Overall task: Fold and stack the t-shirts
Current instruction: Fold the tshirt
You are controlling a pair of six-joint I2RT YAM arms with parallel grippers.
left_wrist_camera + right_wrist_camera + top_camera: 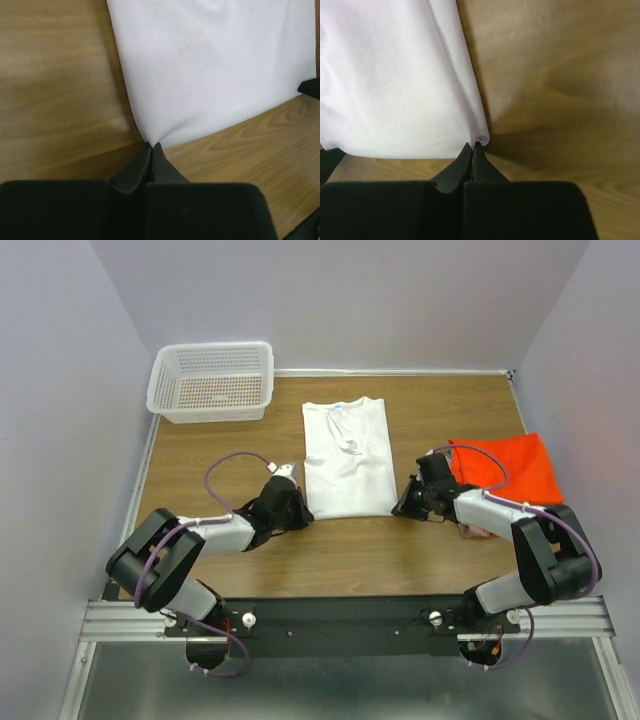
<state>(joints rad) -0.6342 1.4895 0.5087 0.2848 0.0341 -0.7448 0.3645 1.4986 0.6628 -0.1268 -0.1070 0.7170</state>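
Soft, even light falls from above in the overhead view, which is sharp from corner to corner. The arms (pixel 215 533) throw only faint shadows on the counter (pixel 340 550). Both wrist views are dimmer and warmer. There the black jaws are blurred, featureless masses. The white shirt (pixel 210 65) is bright with its weave showing, and a soft shadow lines its edge.
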